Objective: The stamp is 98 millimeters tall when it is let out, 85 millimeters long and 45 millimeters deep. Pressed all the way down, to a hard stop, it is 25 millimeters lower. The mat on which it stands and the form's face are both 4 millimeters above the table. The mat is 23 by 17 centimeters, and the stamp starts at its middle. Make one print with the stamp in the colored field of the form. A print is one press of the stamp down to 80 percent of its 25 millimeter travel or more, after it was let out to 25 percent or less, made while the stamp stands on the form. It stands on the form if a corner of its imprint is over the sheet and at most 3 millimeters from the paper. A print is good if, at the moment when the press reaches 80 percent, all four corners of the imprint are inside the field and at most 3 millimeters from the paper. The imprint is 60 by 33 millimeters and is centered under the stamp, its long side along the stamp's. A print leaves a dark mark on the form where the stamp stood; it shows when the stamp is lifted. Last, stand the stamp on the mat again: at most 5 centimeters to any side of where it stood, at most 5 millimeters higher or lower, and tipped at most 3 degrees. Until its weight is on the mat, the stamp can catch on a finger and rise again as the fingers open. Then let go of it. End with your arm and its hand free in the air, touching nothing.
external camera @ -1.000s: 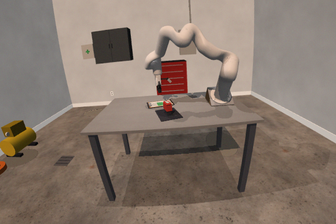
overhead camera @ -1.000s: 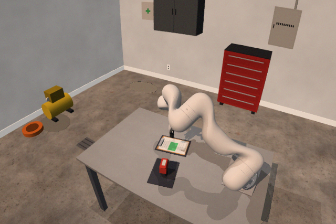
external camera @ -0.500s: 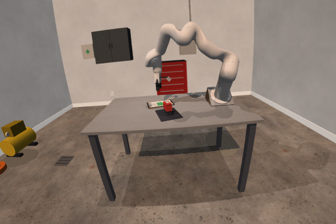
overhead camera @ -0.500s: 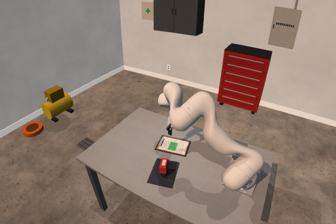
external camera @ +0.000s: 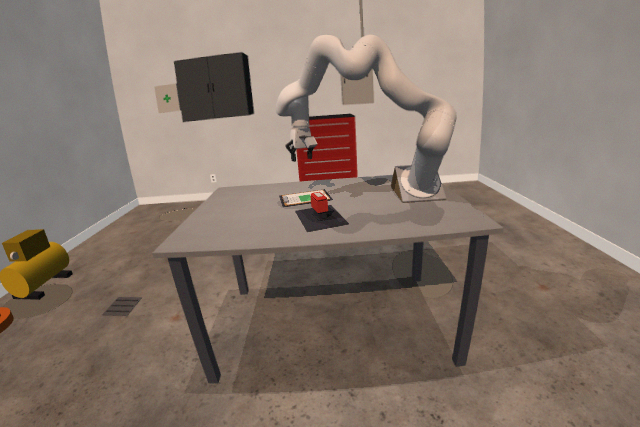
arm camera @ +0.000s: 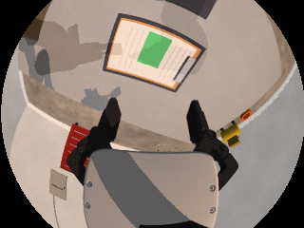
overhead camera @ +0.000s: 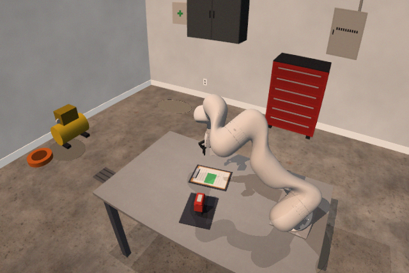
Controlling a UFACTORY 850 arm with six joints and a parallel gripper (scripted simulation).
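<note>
A red stamp [overhead camera: 199, 202] stands upright at the middle of a dark mat [overhead camera: 199, 210] on the grey table. The form [overhead camera: 210, 177] lies on a clipboard just beyond the mat, and its green field [overhead camera: 209, 177] bears no mark; the field also shows in the wrist view [arm camera: 155, 49]. My gripper [external camera: 300, 152] hangs high above the table's far edge, beyond the form, open and empty. Its two black fingers show spread wide in the wrist view.
The arm's base [external camera: 419, 185] stands on the table's right side. A red tool chest [overhead camera: 300, 94] stands by the back wall. A yellow compressor [overhead camera: 69, 126] and an orange ring [overhead camera: 39, 157] lie on the floor at the left.
</note>
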